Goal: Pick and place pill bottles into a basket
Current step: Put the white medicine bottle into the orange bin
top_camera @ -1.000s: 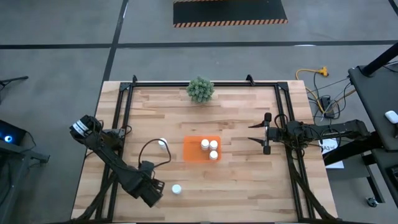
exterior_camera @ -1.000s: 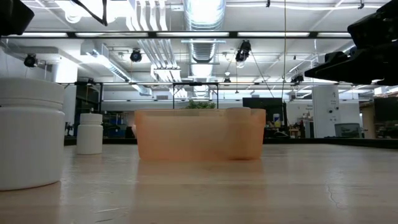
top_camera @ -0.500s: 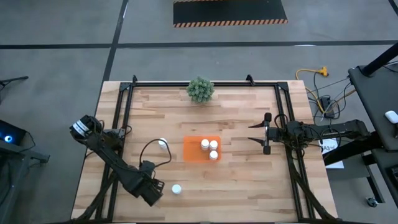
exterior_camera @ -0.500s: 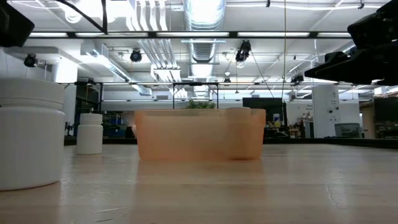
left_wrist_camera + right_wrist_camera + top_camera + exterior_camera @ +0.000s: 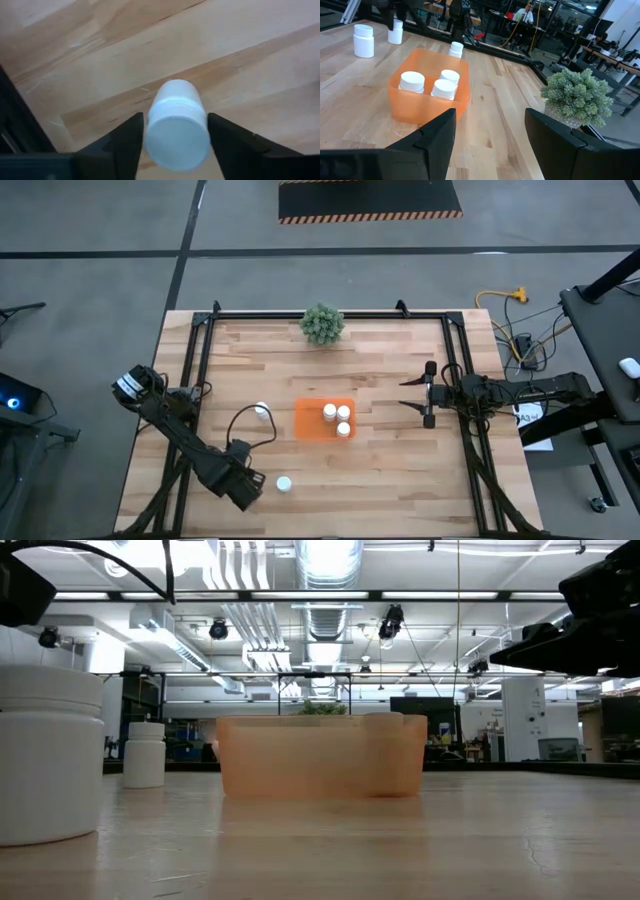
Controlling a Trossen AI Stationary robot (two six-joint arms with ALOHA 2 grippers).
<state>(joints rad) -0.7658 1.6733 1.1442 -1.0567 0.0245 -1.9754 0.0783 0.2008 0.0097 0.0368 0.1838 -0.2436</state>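
Observation:
A white pill bottle (image 5: 284,484) stands upright on its base near the table's near edge; it looms large in the low view (image 5: 45,755). My left gripper (image 5: 252,486) is open just left of and above it. In the left wrist view its fingers (image 5: 131,135) stand on either side of another bottle's cap (image 5: 177,137); I see no touch. Three bottles (image 5: 337,418) stand in the orange tray (image 5: 308,422). Another bottle (image 5: 262,410) stands left of the tray. My right gripper (image 5: 425,393) is open and empty, right of the tray.
A small green plant (image 5: 322,324) stands at the table's far edge, and also shows in the right wrist view (image 5: 577,95). The right wrist view shows two bottles (image 5: 364,40) (image 5: 395,31) at the near left by the left arm. Black frame rails (image 5: 200,370) run along the table's sides.
My left gripper has come down a little toward the bottle between its fingers. The bottles and the tray have stayed where they were.

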